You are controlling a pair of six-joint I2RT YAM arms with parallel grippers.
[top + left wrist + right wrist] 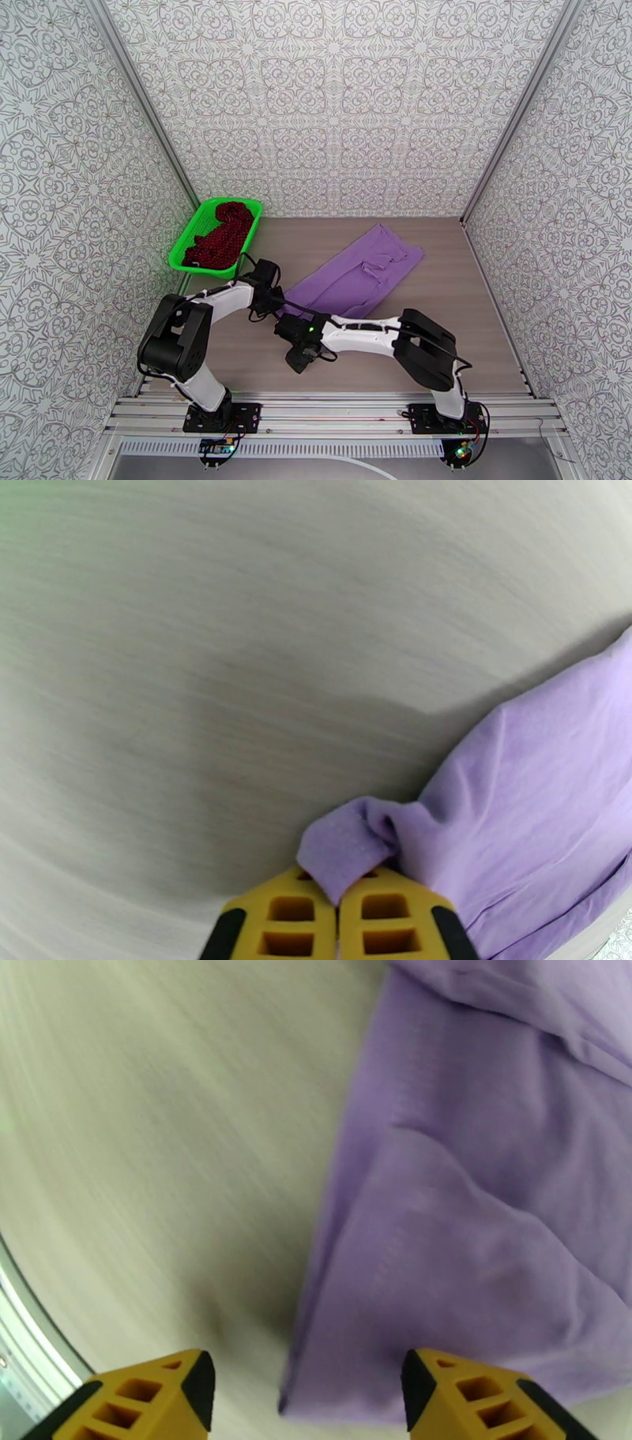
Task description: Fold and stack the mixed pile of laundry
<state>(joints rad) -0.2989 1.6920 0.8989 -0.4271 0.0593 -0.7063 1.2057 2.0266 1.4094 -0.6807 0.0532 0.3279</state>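
The lavender T-shirt lies spread in a long diagonal strip across the middle of the table. My left gripper is shut on a bunched corner of this shirt at its near-left end, and it sits there in the top view. My right gripper is open just above the table, its yellow fingers on either side of the near edge of the shirt. It hovers close beside the left one. The dark red speckled garment lies bundled in the green basket.
The green mesh basket stands at the table's back left corner against the patterned wall. Patterned walls close in the table on three sides. Bare wood surface stretches to the right of the arms, and a metal rail runs along the near edge.
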